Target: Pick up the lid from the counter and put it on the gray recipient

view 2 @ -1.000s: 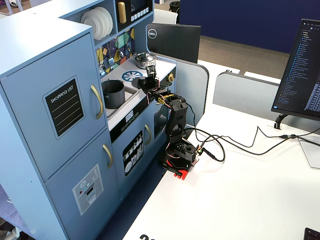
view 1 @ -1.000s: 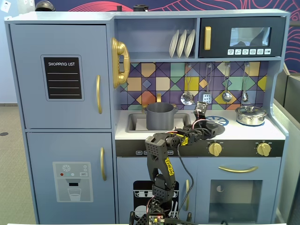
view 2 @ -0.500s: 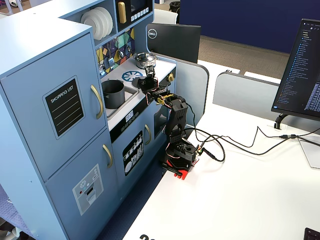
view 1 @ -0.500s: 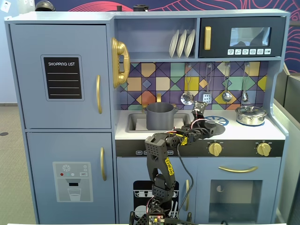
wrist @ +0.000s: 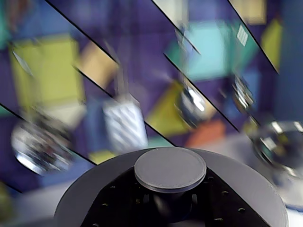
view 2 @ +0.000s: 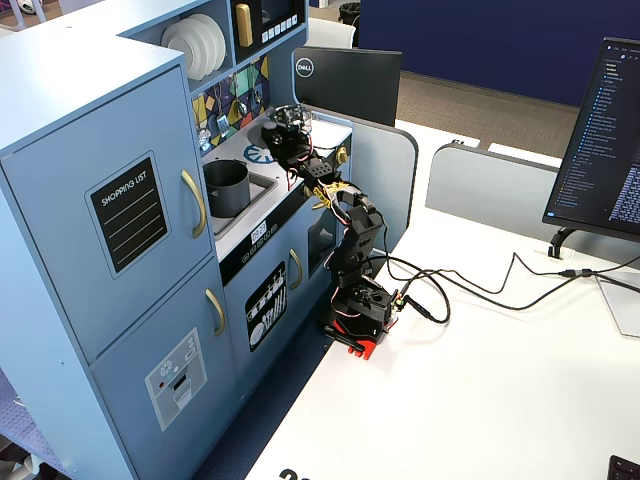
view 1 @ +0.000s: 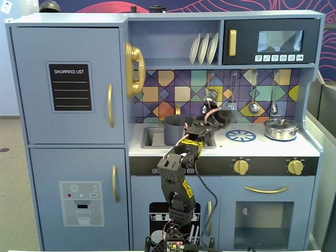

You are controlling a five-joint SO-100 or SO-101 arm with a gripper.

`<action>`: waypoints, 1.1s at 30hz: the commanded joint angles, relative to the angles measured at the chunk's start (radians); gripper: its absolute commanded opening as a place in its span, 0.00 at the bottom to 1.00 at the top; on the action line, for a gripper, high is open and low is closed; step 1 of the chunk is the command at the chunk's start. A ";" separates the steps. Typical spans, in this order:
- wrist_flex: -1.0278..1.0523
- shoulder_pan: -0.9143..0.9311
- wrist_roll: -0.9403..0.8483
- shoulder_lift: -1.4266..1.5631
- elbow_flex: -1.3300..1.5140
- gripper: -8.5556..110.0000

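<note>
My gripper point(view 1: 218, 114) is shut on the lid point(view 1: 227, 116), a dark-gray disc held in the air above the counter point(view 1: 262, 147), between the sink and the blue burner ring point(view 1: 240, 136). In the wrist view the lid's round knob point(wrist: 170, 168) sits between the black jaws and its disc point(wrist: 236, 182) spreads out around it. The gray recipient point(view 1: 174, 132) stands upright in the sink, below and to the left of the lid. In the side fixed view the lid point(view 2: 272, 130) hangs right of the gray recipient point(view 2: 228, 188). This moment is motion-blurred.
A shiny silver pot point(view 1: 281, 128) with its own lid stands on the counter's right. Utensils point(view 1: 254, 106) hang on the tiled backsplash just behind the gripper. Plates point(view 1: 203, 48) stand on the shelf above. The arm's base point(view 2: 360, 310) sits on the white desk.
The gripper has lifted the lid off the blue burner ring and swung it up and to the left, toward the gray recipient. The ring is now uncovered.
</note>
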 commanded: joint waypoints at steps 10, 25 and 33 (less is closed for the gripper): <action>0.186 -0.305 0.055 0.221 -0.057 0.07; 0.133 -0.407 0.040 0.221 0.078 0.07; 0.091 -0.414 0.034 0.167 0.083 0.07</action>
